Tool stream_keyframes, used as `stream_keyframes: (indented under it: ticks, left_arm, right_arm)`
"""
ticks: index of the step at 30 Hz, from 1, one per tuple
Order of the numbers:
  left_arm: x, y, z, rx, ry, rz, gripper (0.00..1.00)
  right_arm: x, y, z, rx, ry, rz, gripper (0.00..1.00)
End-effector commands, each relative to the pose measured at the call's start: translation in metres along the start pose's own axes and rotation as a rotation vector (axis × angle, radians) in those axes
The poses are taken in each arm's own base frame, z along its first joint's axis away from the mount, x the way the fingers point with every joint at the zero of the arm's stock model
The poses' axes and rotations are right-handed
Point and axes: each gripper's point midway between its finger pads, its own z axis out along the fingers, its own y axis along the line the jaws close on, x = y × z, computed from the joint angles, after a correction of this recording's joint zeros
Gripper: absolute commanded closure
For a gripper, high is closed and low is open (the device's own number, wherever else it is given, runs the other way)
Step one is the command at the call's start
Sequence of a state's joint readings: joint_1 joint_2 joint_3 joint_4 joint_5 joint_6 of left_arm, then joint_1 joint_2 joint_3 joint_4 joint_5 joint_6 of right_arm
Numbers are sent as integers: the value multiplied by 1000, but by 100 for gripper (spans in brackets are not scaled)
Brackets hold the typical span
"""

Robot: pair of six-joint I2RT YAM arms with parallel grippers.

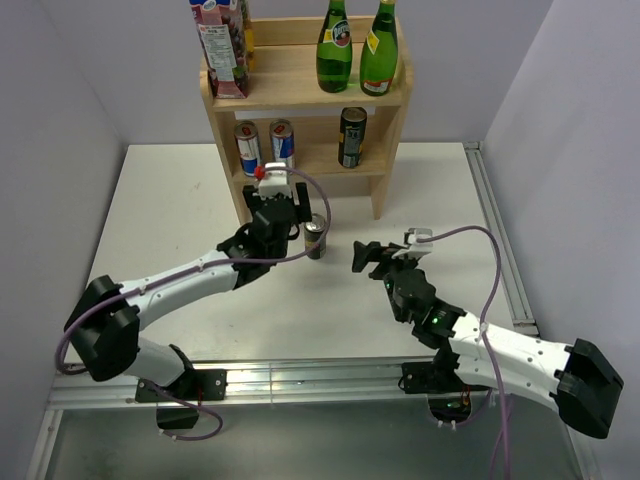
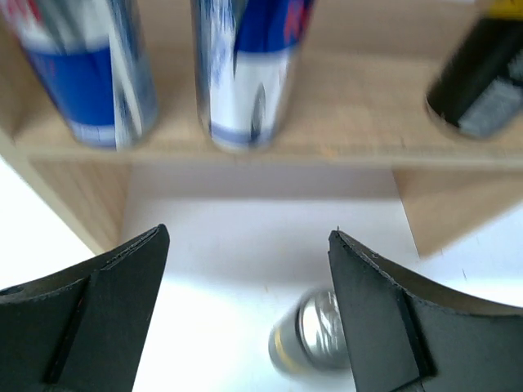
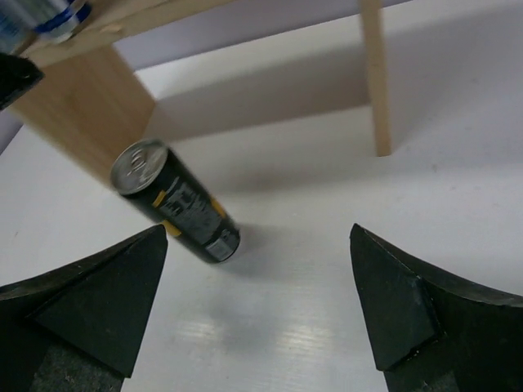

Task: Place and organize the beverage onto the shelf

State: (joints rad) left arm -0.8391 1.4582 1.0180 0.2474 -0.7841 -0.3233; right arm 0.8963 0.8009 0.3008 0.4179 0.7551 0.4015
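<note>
Black can (image 1: 316,238) stands on the table (image 1: 170,210), just before the shelf (image 1: 392,125), not yet shelved. Left gripper (image 1: 290,215) spread wide, empty, beside the can, likely backing away from the shelf. Right gripper (image 1: 362,256) also wide, empty, facing the can.
</note>
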Motion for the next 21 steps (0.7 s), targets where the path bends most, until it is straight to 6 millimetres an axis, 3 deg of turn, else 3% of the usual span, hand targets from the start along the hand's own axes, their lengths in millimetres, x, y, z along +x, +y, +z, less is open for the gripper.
stream_keyframes:
  ticks: [1, 3, 5, 6, 7, 11, 15, 21]
  left_arm:
    - [-1, 0, -25, 27, 4, -92, 15]
    - [8, 0, -44, 48, 24, -91, 15]
    - [10, 1, -59, 53, 32, -103, 15]
    - [11, 2, -64, 47, 40, -116, 15]
    - [16, 6, -69, 39, 61, -95, 15]
    - [11, 14, -93, 65, 58, -126, 15]
    - [8, 28, -103, 55, 42, -150, 14]
    - [12, 45, -113, 50, 51, -143, 14]
  right_arm:
    - [-1, 40, 3, -188, 11, -20, 0]
    - [14, 48, 6, -220, 62, -50, 0]
    - [17, 58, 11, -234, 80, -56, 0]
    - [30, 61, 14, -237, 116, -76, 0]
    - [29, 69, 17, -244, 115, -73, 0]
    - [58, 84, 34, -242, 170, -110, 0]
    - [65, 107, 48, -265, 176, -108, 0]
    - [85, 126, 66, -259, 196, -133, 0]
